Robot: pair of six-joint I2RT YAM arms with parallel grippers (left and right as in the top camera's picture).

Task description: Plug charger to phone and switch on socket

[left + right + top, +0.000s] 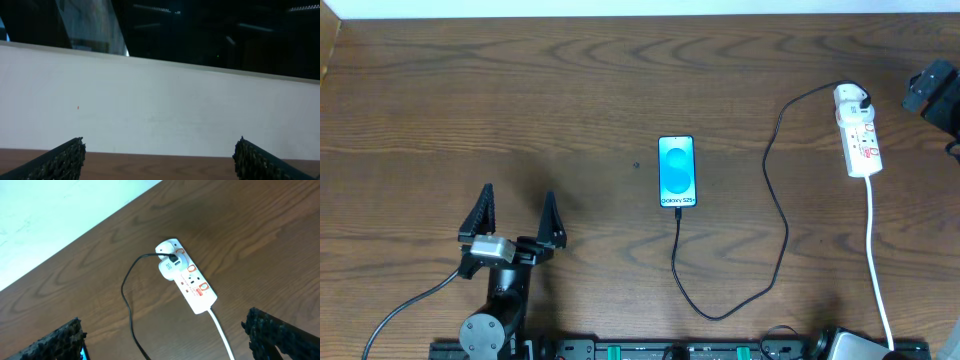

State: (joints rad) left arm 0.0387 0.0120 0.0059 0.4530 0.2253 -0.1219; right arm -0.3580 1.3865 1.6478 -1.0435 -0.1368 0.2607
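With the charger [169,270] seemingly seated in the phone [677,172] at table centre, the switch is left. Press one fingertip straight down on the red switch by the plug, without shoving the socket [197,287] at 2 o'clock. The right end effector [164,322] hovers above it, spread wide. The left end effector [516,215] sits at 8 o'clock, also wide.

Bright, even light comes from above; shadows on the tabletop [520,90] are soft and faint. The phone [677,171] screen glows, slightly washed out. The left wrist view is dark above a pale wall [160,110]; the right wrist view is sharp.
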